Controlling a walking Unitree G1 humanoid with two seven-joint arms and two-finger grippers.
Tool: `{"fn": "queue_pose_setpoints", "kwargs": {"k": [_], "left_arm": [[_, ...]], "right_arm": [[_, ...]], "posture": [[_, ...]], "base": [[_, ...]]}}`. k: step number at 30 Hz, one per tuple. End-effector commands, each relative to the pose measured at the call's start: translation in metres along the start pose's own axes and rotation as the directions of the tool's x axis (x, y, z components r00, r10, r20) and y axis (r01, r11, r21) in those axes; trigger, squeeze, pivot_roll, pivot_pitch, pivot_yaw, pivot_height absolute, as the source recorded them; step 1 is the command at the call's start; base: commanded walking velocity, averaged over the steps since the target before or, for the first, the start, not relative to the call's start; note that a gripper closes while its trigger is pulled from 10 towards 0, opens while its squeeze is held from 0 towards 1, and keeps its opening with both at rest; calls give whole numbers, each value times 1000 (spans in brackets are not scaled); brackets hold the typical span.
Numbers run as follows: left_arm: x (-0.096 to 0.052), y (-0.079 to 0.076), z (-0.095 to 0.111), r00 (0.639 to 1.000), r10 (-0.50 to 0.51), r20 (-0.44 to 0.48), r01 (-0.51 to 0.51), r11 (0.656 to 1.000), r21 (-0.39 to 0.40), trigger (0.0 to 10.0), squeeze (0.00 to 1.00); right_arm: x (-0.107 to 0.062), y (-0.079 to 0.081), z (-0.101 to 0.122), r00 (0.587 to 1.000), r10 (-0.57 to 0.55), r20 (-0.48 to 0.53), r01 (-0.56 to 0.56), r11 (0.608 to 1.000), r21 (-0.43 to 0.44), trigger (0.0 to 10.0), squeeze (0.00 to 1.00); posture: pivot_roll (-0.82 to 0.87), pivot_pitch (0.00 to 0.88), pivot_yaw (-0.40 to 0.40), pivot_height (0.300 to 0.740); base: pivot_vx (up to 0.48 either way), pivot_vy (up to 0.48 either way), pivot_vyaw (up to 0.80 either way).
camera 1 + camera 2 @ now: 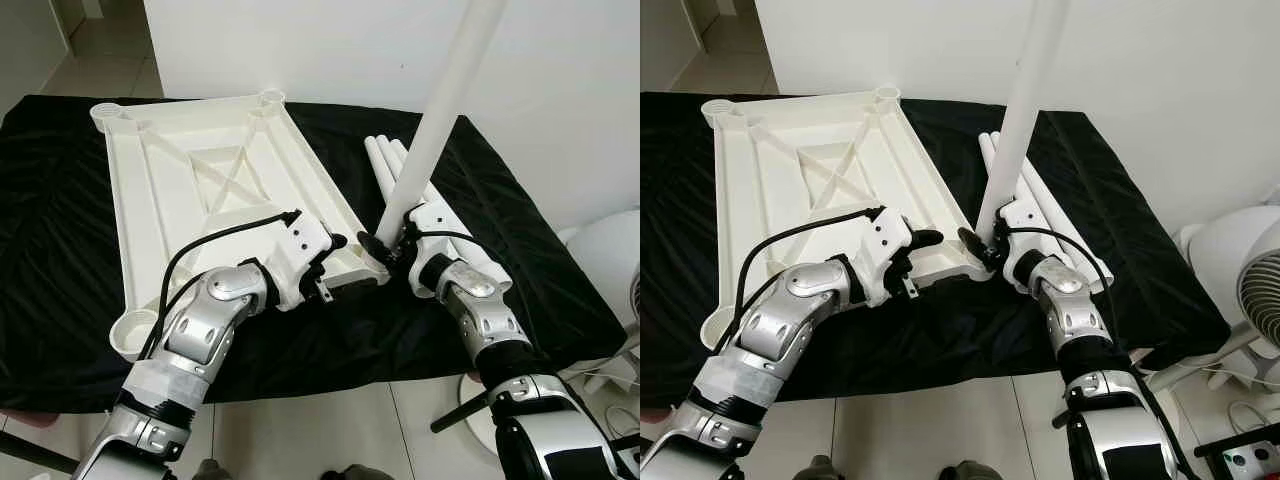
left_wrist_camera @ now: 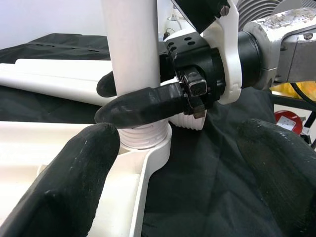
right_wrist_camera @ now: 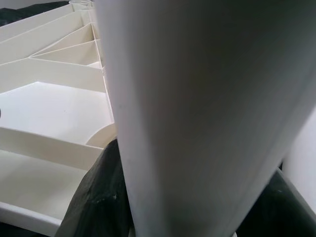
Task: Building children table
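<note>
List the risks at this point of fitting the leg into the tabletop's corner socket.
1. The leg leans, with thread still showing above the corner socket; it may cross-thread or jam.
2. The left tool is open beside the tabletop, not gripping it, so twisting may shift the top on the black cloth.
3. The right tool holds the tall leg low; it could tip.

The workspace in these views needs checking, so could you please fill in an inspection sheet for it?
Surface: black cloth over a low platform.
Job's things: white tabletop lies underside up; one leg stands upright in its near corner socket; spare legs lie beside it.
Clutter: nothing seen.
Grippers: right gripper shut on the leg near its base; left gripper open beside the socket.
Cables: black cable along the left arm.
Surroundings: white wall, tiled floor, fan at right.
</note>
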State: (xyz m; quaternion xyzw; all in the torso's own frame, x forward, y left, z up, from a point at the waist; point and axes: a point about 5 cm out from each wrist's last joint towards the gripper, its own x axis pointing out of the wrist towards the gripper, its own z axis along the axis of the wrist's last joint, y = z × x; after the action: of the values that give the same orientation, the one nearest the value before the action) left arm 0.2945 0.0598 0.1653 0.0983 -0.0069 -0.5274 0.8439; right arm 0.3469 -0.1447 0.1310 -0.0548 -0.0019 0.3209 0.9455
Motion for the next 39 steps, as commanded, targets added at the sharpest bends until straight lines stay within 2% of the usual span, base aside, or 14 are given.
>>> {"fn": "queue_pose_setpoints", "kwargs": {"k": [1, 2, 3, 5, 6, 15, 18, 19, 22, 27, 30, 31, 38, 39], "left_arm": [[3, -1, 1, 1000, -11, 4, 11, 1000, 6, 10000, 0], [3, -1, 1, 1000, -11, 4, 11, 1000, 6, 10000, 0], [3, -1, 1, 1000, -11, 5, 11, 1000, 5, 10000, 0], [3, -1, 1, 1000, -11, 6, 11, 1000, 4, 10000, 0], [3, -1, 0, 1000, -12, 6, 12, 1000, 3, 10000, 0], [4, -2, 0, 1000, -25, 6, 25, 1000, 1, 10000, 0], [3, -2, -1, 1000, -26, 2, 26, 1000, 1, 10000, 0], [3, -2, -1, 1000, -26, 2, 26, 1000, 1, 10000, 0], [0, 0, -2, 1000, -16, -4, 16, 1000, 1, 10000, 0], [-3, 3, -3, 1000, -4, -12, 4, 1000, 9, 10000, 0], [-4, 5, -2, 1000, 3, -13, -3, 1000, 8, 10000, 0], [-5, 8, -2, 1000, 8, -14, -8, 1000, 10, 10000, 0], [-6, 9, -1, 1000, 7, -14, -7, 1000, 16, 10000, 0], [-6, 9, -1, 1000, 10, -11, -9, 1000, 14, 10000, 0]], "right_arm": [[-3, 3, -11, 999, 19, -45, -20, 1000, -7, 0, 0], [-3, 3, -11, 999, 19, -45, -20, 1000, -7, 0, 0], [-5, 6, -12, 999, 17, -34, -16, 1000, 12, 4235, 0], [-5, 8, -12, 1000, 17, -25, -16, 1000, 25, 4235, 0], [-4, 10, -13, 1000, -4, -13, 4, 999, 49, 10000, 0], [4, 18, -15, 978, -207, -9, 207, 973, 99, 10000, 0], [9, 19, -11, 922, -387, -19, 384, 906, 176, 10000, 0], [9, 19, -11, 922, -387, -19, 384, 906, 176, 10000, 0], [14, 30, 1, 834, -552, -3, 540, 814, 215, 10000, 0], [16, 40, 3, 774, -633, -33, 615, 737, 281, 10000, 0], [20, 47, 5, 784, -621, -19, 601, 749, 280, 10000, 0], [24, 54, 10, 812, -583, 12, 561, 786, 262, 10000, 0], [24, 53, 15, 824, -565, 45, 539, 806, 245, 10000, 0], [22, 51, 16, 825, -563, 53, 532, 805, 260, 10000, 1000]], "posture": [[69, 0, -85, 740], [69, 0, -85, 740], [65, 0, -84, 740], [65, 0, -84, 740], [59, 0, -80, 740], [50, 0, -73, 740], [48, 0, -73, 740], [48, 0, -73, 740], [57, 0, -75, 740], [64, 0, -74, 740], [66, 0, -69, 740], [62, 0, -65, 740], [60, 0, -62, 740], [58, 0, -63, 740]], "base": [[0, 0, 0], [0, 0, 0], [0, 0, 0], [0, 0, 0], [0, 0, 0], [0, 0, 0], [0, 0, 0], [0, 0, 0], [0, 0, 0], [0, 0, 0], [0, 0, 0], [0, 0, 0], [0, 0, 0], [0, 0, 0]]}}
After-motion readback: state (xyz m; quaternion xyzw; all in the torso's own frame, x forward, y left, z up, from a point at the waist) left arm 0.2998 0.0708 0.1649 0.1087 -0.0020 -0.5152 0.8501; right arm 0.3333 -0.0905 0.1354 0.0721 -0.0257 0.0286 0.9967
